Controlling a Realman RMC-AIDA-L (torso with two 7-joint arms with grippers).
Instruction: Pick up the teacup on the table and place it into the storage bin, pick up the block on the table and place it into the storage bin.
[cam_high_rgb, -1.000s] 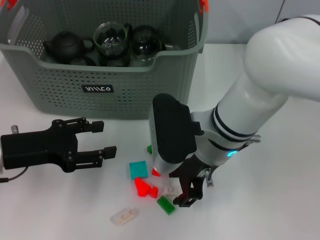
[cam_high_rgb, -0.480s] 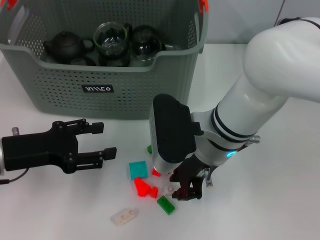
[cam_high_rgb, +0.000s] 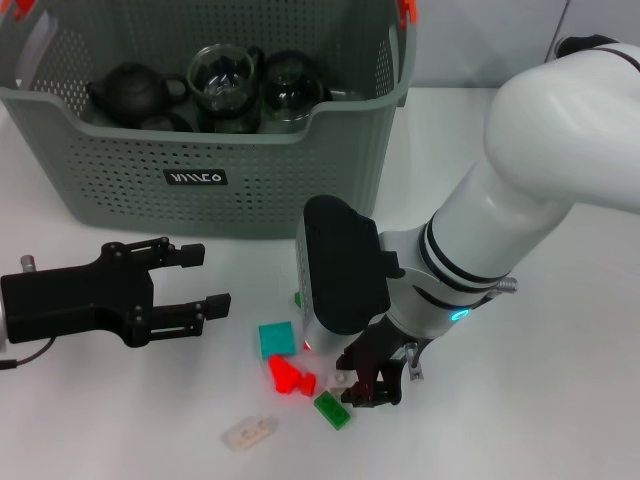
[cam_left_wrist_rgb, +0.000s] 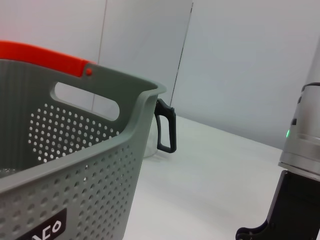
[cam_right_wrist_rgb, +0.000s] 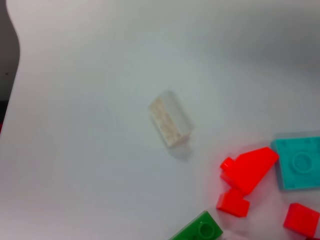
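The grey-green storage bin (cam_high_rgb: 120, 175) stands at the back left; inside it are a black teapot (cam_high_rgb: 135, 90) and glass cups (cam_high_rgb: 222, 78). Past the bin's corner (cam_left_wrist_rgb: 135, 125) in the left wrist view, a glass teacup with a black handle (cam_left_wrist_rgb: 166, 129) appears to stand on the table. Loose blocks lie in front of the bin: teal (cam_high_rgb: 276, 339), red (cam_high_rgb: 289, 376), green (cam_high_rgb: 331, 409), a small white one (cam_high_rgb: 342, 380) and a clear one (cam_high_rgb: 249, 431). My right gripper (cam_high_rgb: 368, 383) is down among them, right beside the white block. My left gripper (cam_high_rgb: 195, 280) hovers open at the left, holding nothing.
In the right wrist view the clear block (cam_right_wrist_rgb: 170, 119), the red blocks (cam_right_wrist_rgb: 247, 170), the teal block (cam_right_wrist_rgb: 299, 162) and the green block (cam_right_wrist_rgb: 200, 231) lie on the white table. The bulky white right arm (cam_high_rgb: 530, 170) reaches in from the right. The bin has orange handle clips (cam_high_rgb: 405, 10).
My right gripper has shifted a little left and back, closer to the small white block. The left arm and the blocks have not moved.
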